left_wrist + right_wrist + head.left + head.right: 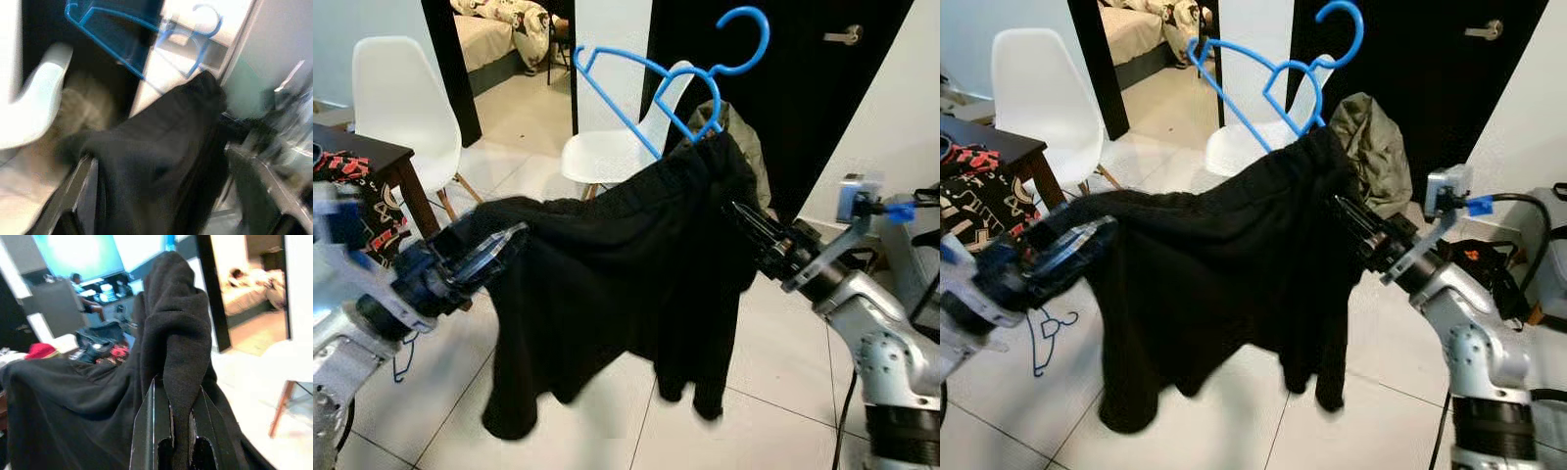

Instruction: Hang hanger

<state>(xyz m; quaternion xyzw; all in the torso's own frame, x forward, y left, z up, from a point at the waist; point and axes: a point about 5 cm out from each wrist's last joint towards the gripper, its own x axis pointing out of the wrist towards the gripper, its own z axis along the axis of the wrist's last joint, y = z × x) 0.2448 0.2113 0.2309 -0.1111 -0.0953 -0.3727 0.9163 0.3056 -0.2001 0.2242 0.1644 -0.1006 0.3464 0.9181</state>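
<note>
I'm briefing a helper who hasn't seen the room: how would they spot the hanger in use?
Start at the black garment between the left gripper and right gripper. Rising from its top right corner is the blue hanger, thin plastic. Another blue hanger lies flat on the floor tiles.

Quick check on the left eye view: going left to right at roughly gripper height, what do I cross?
Dark wooden table → left gripper open at one end of the black garment → the garment itself, with the blue hanger sticking out above it → right gripper pinching the garment's other end.
</note>
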